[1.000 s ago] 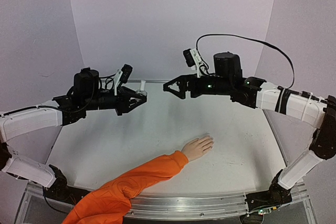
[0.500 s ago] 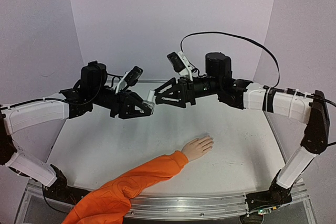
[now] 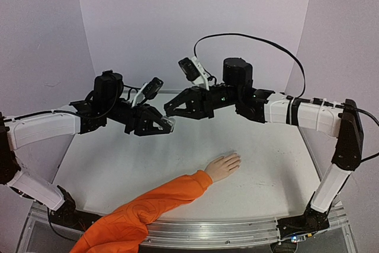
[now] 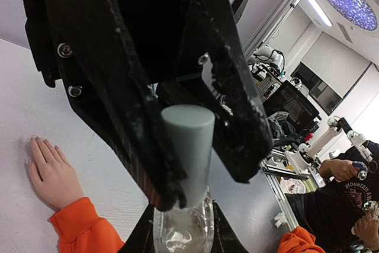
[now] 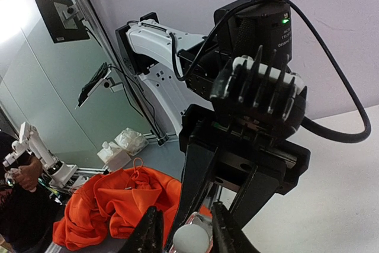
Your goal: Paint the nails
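Note:
A small clear glass bottle (image 4: 180, 229) with a pale grey cap (image 4: 189, 146) hangs above the table, and my left gripper (image 4: 180, 240) is shut on its body. My right gripper (image 5: 189, 234) has come in from the right, and its black fingers (image 4: 139, 146) are still open around the cap (image 5: 190, 241). In the top view the two grippers meet over the table's back left, left gripper (image 3: 167, 126) below right gripper (image 3: 168, 112). The pale mannequin hand (image 3: 223, 166) lies flat, palm down, to the front right of them. Its nails (image 3: 237, 158) are skin-coloured and barely show.
The orange sleeve (image 3: 148, 205) runs from the hand's wrist to the table's near left edge and hangs over it. A black cable (image 3: 254, 39) arches above the right arm. The white table (image 3: 272, 164) ends at a purple back wall.
My right gripper has moved left to the bottle and put its open fingers around the cap. The left arm has carried the bottle slightly right toward it. The mannequin hand has not moved.

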{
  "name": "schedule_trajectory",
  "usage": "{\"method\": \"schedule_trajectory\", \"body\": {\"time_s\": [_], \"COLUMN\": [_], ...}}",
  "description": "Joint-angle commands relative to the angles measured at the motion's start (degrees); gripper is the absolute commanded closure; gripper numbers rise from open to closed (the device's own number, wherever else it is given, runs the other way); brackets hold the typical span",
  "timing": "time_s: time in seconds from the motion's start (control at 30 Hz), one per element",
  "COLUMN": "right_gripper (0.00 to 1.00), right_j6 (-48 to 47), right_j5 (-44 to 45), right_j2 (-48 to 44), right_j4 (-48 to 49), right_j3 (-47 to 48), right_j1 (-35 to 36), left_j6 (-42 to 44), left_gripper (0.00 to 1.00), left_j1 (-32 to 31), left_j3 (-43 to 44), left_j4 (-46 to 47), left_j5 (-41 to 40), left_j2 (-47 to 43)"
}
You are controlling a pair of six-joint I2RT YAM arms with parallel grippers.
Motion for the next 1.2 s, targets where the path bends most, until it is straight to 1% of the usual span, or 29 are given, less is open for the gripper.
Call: {"method": "schedule_trajectory", "body": {"time_s": [0.0,0.07,0.13,0.17,0.23,0.3,0.33,0.43,0.47,0.5,0.57,0.6,0.63,0.67,0.73,0.8,0.9,0.97,1.03,1.1,1.17], "right_gripper": [0.78,0.89,0.97,1.0,1.0,1.0,1.0,1.0,1.0,1.0,1.0,1.0,1.0,1.0,1.0,1.0,1.0,1.0,0.82,0.64,0.52], "right_j6": [1.2,1.29,1.06,0.9,0.62,0.98,1.41,1.9,2.25,2.97,5.54,8.59,11.62,14.11,15.97,16.07,13.58,11.67,9.49,7.17,4.83], "right_j5": [-2.67,-2.5,-1.95,-1.43,1.45,5.81,8.37,23.12,29.5,36.47,57.65,64.92,69.01,71.43,73.93,74.9,74.99,71.54,68.3,68.21,68.34], "right_j2": [0.46,0.54,0.48,0.4,0.25,-0.07,-0.14,0.21,0.79,1.65,5.13,6.69,7.66,7.95,8.28,7.61,6.27,5.33,3.73,1.76,-0.54], "right_j4": [4.58,4.65,4.63,4.63,4.51,4.37,4.25,-0.11,-2.7,-6.2,-17.1,-21.99,-23.71,-23.94,-23.47,-23.07,-21.48,-19.32,-17.3,-16.75,-16.73], "right_j3": [2.89,2.62,2.07,1.29,-0.26,-2.08,-2.88,-3.32,-2.46,-0.99,5.76,9.38,11.87,12.29,13.58,13.41,12.93,11.98,10.06,8.42,7.03], "right_j1": [0.68,0.91,1.62,1.79,2.13,2.24,2.37,3.67,4.6,6.31,11.14,13.14,14.99,16.55,18.76,18.88,18.68,17.65,16.39,14.98,13.71], "left_j6": [0.74,0.91,1.15,1.39,2.37,4.72,5.79,8.39,9.17,10.51,13.43,14.49,14.71,14.74,14.52,14.0,12.52,10.84,9.51,8.42,7.99], "left_gripper": [1.0,1.0,1.0,1.0,1.0,1.0,1.0,1.0,1.0,1.0,1.0,1.0,1.0,1.0,1.0,1.0,1.0,1.0,1.0,1.0,1.0], "left_j1": [0.11,0.11,0.1,0.11,0.12,0.11,0.08,0.04,-0.02,-0.36,-1.62,-2.0,-2.27,-2.41,-2.68,-2.78,-2.88,-2.88,-2.88,-2.79,-2.52], "left_j3": [3.03,2.97,2.94,2.97,3.11,3.06,2.88,2.66,2.81,3.25,4.44,5.24,6.11,6.55,7.13,7.15,5.53,3.18,0.83,-1.2,-2.33], "left_j4": [1.84,1.84,1.95,1.88,1.78,1.22,1.05,0.69,0.63,0.53,0.52,0.58,0.66,0.66,0.69,0.61,0.45,0.36,0.03,-0.62,-2.03], "left_j5": [1.76,0.86,-1.72,-3.53,-8.53,-16.57,-22.42,-43.23,-50.09,-58.88,-69.21,-72.28,-73.63,-74.48,-74.75,-73.93,-72.64,-73.01,-73.08,-72.41,-70.81], "left_j2": [-0.58,-0.84,-1.52,-1.93,-2.96,-4.72,-5.46,-6.93,-6.9,-6.77,-5.62,-4.87,-4.21,-3.68,-2.91,-2.25,-2.79,-4.0,-5.29,-6.4,-7.45]}}
